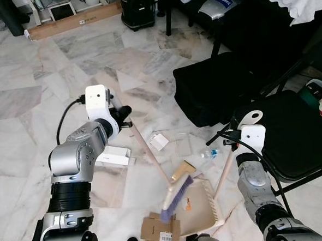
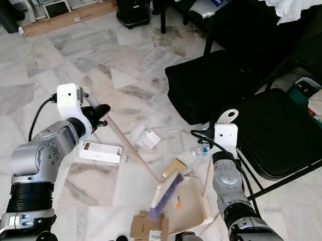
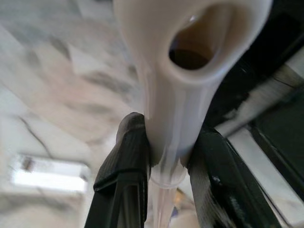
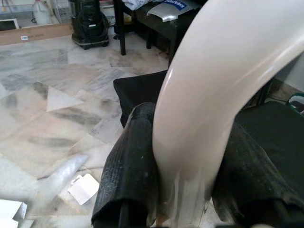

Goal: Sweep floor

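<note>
Head views: we hold the broom [image 1: 152,154] in the left tool [image 1: 123,113], clamped near the top of its slanted stick, so the purple bristles [image 1: 176,197] reach down to the floor [image 1: 28,101] at the dustpan's [image 1: 202,208] mouth. Right tool [image 1: 234,139] grips the dustpan's long handle [image 1: 225,168] up high, which keeps the pan flat on the floor as a stop for whatever the brush pushes in.

Left wrist view: both black fingers [image 3: 121,175] pinch the pale handle end, no gap. Right wrist view shows the same: fingers [image 4: 128,180] tight on the cream handle.

Litter to sweep: cardboard scrap [image 1: 159,231] just beside the bristles, white box [image 1: 113,155], small white packet [image 1: 159,141], clear wrapper [image 1: 182,144] farther out. We judge the cardboard goes in first. Black bag [image 1: 208,93] and folding chair [image 1: 293,134] crowd the right side, so strokes likely come from the left.
</note>
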